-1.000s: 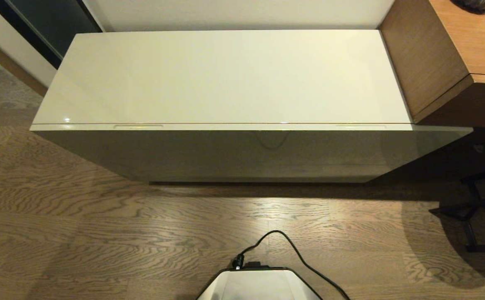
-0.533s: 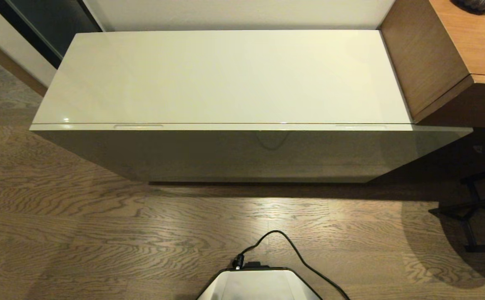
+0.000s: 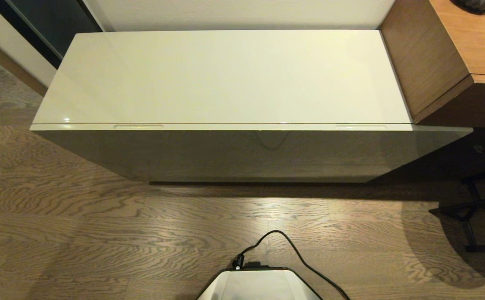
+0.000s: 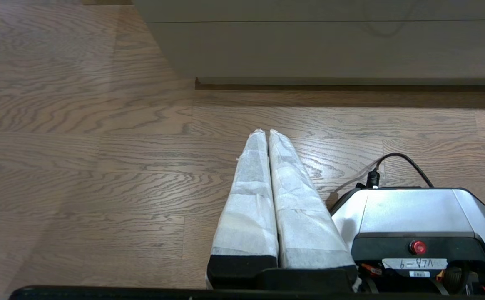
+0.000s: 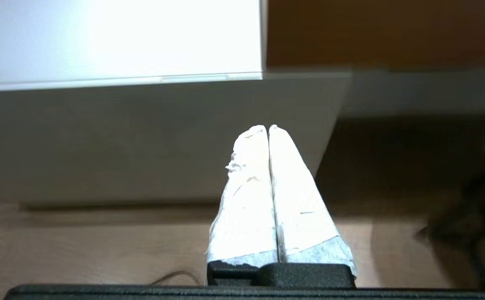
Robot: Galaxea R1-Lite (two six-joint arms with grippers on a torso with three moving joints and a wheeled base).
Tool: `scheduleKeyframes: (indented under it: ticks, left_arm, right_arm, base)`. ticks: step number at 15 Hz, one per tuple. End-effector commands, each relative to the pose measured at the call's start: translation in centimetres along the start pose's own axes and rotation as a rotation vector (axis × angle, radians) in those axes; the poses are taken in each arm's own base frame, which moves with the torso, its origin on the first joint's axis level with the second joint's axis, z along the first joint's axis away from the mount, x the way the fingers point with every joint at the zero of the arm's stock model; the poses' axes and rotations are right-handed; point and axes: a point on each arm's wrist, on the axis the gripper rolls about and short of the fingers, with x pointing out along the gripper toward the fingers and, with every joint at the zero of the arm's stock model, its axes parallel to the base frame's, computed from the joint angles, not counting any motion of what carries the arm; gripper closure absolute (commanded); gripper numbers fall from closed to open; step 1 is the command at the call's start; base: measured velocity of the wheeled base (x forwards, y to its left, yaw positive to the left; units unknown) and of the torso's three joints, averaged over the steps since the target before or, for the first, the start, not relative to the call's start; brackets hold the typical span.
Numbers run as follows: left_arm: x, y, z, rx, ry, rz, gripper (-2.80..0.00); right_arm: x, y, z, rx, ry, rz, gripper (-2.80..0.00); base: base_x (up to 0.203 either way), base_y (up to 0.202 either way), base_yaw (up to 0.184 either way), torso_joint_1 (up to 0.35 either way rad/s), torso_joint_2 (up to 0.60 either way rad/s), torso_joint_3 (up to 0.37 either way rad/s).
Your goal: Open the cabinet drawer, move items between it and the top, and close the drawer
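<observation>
Both tools are closed on nothing — left tool [image 4: 266, 132] low above the wooden floor [image 4: 80, 166], right tool [image 5: 266, 127] before the pushed-in glossy cream-grey cabinet drawer [image 3: 242, 126], under the glossy cream-white top [image 3: 225, 75].

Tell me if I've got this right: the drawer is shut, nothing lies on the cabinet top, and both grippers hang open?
Not quite: both grippers are shut. The left gripper and right gripper each show fingers pressed together in their wrist views. The drawer is shut and the top bare.

Dark object [image 3: 477, 5] on the desk [image 3: 475, 37], cut off.
</observation>
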Motion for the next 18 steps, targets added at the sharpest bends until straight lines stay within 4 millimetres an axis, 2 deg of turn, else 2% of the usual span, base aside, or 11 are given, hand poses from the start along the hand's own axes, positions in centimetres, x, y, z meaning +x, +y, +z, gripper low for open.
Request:
scheduleKeyframes:
  ticks: [1, 3, 7, 18]
  left_arm:
    - [0.0, 0.0, 0.0, 0.000, 0.001, 0.000, 0.00]
    - [0.0, 0.0, 0.0, 0.000, 0.001, 0.000, 0.00]
    - [0.0, 0.0, 0.0, 0.000, 0.001, 0.000, 0.00]
    - [0.0, 0.0, 0.0, 0.000, 0.001, 0.000, 0.00]
  right_arm:
    - [-0.1, 0.0, -1.4, -0.019, 0.088, 0.005, 0.00]
    - [-0.3, -0.1, -2.9, -0.030, 0.236, -0.008, 0.00]
    - [-0.9, 0.0, -4.4, -0.023, 0.381, 0.028, 0.00]
    - [-0.8, 0.0, -4.3, 0.000, 0.365, 0.024, 0.00]
  base:
    - [0.000, 0.000, 0.000, 0.000, 0.00, 0.000]
    - [0.000, 0.000, 0.000, 0.000, 0.00, 0.000]
    - [0.000, 0.000, 0.000, 0.000, 0.00, 0.000]
    - [0.000, 0.000, 0.000, 0.000, 0.00, 0.000]
